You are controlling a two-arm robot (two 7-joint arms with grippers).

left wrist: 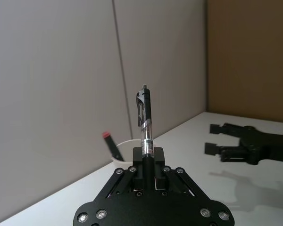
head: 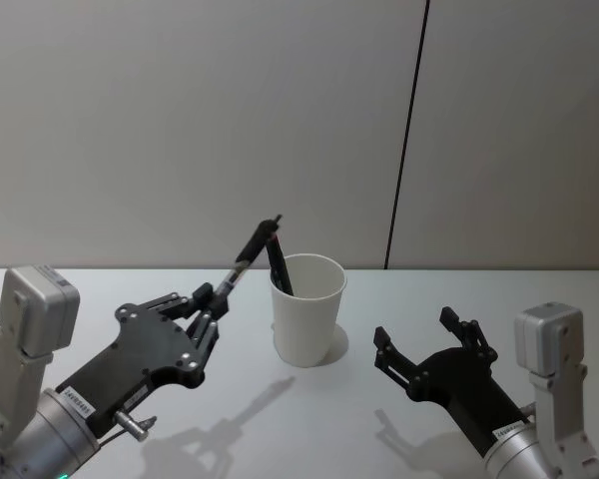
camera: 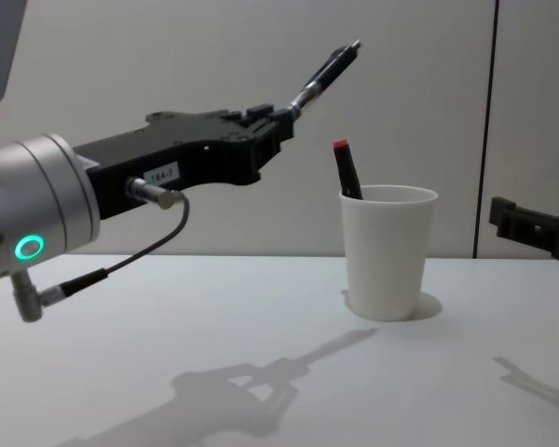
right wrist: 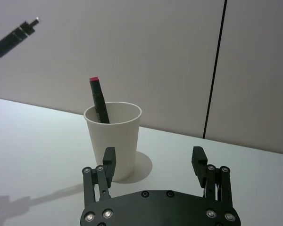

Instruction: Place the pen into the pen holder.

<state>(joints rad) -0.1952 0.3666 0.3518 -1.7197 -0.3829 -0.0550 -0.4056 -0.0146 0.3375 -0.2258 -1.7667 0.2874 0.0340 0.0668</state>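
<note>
**Pen gripped and lifted, up beside the cup**
My left pincer was clamped on the pen near its writing end, with the clip end angled up towards the rim of the pen holder, above it and to its left. The pen looked light, stiff and smooth. I judged a firm pinch on the barrel safest, since it could swivel when held that low. The paper cup seemed easy to tip. It stood on the desk with a red-capped marker leaning inside. My right pincer sat wide open, right of the cup.
</note>
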